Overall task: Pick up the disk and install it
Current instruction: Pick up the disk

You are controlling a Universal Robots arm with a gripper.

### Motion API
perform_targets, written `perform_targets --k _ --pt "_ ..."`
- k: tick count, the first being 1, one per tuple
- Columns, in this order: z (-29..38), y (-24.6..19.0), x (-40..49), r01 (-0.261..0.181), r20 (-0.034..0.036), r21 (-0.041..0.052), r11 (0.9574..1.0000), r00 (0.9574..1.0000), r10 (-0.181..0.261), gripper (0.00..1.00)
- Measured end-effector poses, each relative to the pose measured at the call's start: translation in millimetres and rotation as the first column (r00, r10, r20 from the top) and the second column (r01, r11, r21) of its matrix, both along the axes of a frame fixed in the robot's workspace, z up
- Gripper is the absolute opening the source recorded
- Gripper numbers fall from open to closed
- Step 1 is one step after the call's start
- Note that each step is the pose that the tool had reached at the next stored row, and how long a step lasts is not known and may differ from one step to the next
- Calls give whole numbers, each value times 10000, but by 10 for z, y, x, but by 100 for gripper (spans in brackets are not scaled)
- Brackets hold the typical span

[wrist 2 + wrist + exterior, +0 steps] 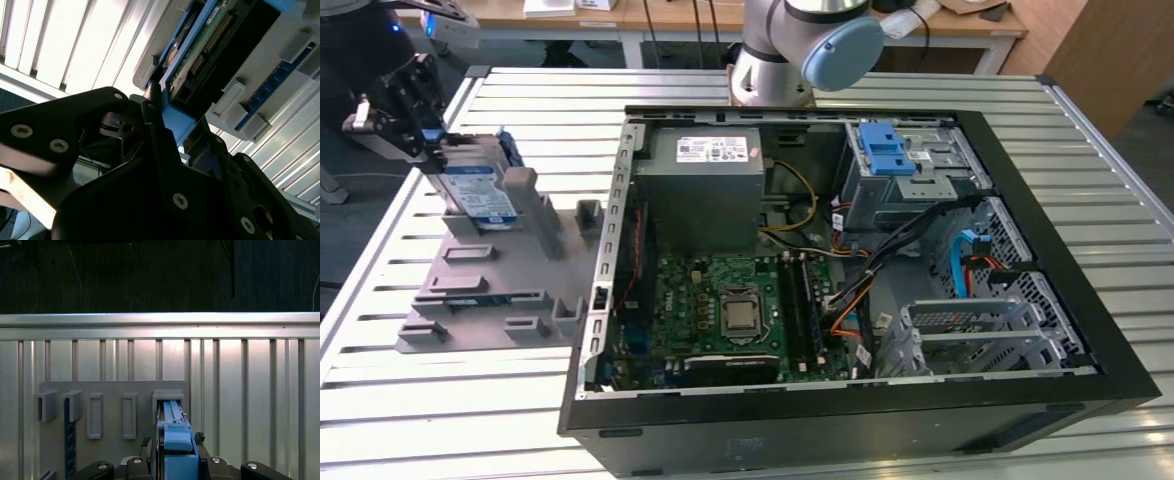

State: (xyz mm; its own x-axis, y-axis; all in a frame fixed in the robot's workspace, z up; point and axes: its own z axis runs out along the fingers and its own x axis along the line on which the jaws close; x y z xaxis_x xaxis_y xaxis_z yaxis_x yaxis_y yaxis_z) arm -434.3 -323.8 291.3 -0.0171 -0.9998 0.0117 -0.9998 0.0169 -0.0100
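Table (467, 410): silver ribbed aluminium slats. 
Resting on it:
- Grey moulded fixture plate (520, 270) with raised upright slots, toward the exterior view's left.
- Black computer case (854, 430), lying flat with its open side up, just beside the plate on the exterior view's right.
- Robot arm base (767, 85), at the far edge behind the case.

Disk (471, 190) base hid in holder (480, 290). Arm (801, 40) cut at exterior view's top; gripper (176, 442) cut in first wrist view.
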Motion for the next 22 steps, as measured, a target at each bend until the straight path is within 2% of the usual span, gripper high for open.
perform_targets --k 4,5,17,22 --pt "-1 0 0 0 2 1 10000 10000 0 42" --pt "-2 0 0 0 2 1 10000 10000 0 36" --pt "-1 0 0 0 6 2 10000 10000 0 36" --pt "39 0 0 0 4 1 10000 10000 0 36"
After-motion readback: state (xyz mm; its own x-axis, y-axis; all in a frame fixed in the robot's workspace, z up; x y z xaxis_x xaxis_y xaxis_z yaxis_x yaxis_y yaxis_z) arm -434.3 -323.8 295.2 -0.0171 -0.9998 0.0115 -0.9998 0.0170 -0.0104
